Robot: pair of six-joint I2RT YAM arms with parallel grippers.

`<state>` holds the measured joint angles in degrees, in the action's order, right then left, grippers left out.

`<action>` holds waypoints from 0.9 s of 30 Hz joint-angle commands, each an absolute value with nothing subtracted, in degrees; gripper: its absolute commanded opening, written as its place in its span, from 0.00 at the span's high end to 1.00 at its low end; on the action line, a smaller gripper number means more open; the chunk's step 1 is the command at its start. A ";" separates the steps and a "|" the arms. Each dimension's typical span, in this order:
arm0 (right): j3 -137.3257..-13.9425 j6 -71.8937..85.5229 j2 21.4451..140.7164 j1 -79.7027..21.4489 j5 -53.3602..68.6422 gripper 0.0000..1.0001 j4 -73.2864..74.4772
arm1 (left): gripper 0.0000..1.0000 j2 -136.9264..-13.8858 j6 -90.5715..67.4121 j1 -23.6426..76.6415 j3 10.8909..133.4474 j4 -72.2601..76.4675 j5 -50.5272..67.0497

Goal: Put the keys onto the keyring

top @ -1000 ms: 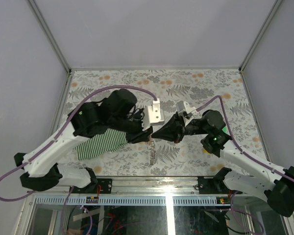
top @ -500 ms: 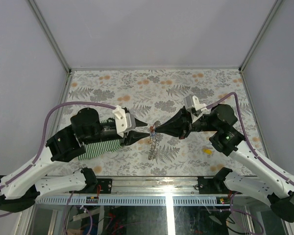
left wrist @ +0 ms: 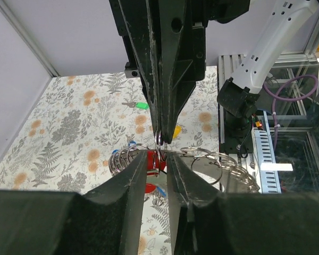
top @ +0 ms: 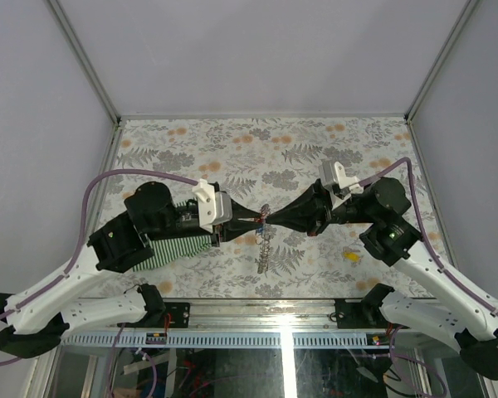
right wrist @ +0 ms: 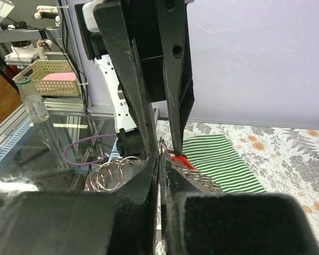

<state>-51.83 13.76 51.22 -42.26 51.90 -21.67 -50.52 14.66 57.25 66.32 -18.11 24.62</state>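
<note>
Keyring (top: 264, 249) between left gripper (top: 252, 220) and right gripper (top: 270, 218)

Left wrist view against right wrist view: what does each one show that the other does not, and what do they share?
Only the left wrist view shows a green key and a yellow key lying on the table. Only the right wrist view shows the striped cloth and, beyond the table, a basket and a bottle. Both show the red key and the keyring where the left fingers meet the right fingers.
</note>
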 commanded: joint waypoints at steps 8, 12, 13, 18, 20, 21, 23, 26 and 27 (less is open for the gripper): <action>-55.46 13.07 48.08 -42.64 49.92 1.00 -24.09 | 0.76 -49.77 16.01 57.35 68.74 -17.67 25.74; -55.40 13.17 47.92 -42.70 49.83 1.00 -24.10 | 0.81 -49.63 16.00 57.39 69.00 -17.75 25.83; -55.37 13.15 47.93 -42.71 49.83 1.00 -24.08 | 0.81 -49.57 16.04 57.40 69.04 -17.76 25.81; -55.20 13.33 47.89 -42.66 49.75 1.00 -24.09 | 0.89 -49.45 16.02 57.43 69.01 -17.75 25.80; -55.20 13.42 47.88 -42.67 49.66 1.00 -24.17 | 0.93 -49.35 16.01 57.44 69.00 -17.75 25.79; -55.22 13.43 47.82 -42.66 49.66 1.00 -24.17 | 0.95 -49.31 16.02 57.40 69.00 -17.75 25.80; -55.32 13.52 47.69 -42.71 49.34 1.00 -24.22 | 1.00 -49.36 15.95 57.39 69.03 -17.78 25.72; -55.16 14.13 47.42 -42.71 48.76 1.00 -24.89 | 1.00 -49.31 15.89 57.41 69.08 -17.75 25.58; -55.07 14.72 47.38 -42.67 48.64 1.00 -25.58 | 1.00 -49.32 15.85 57.41 69.00 -17.69 25.51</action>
<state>-51.92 13.52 49.43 -42.26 50.39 -21.12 -50.00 15.33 57.28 67.18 -18.90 25.32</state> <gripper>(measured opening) 0.009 0.010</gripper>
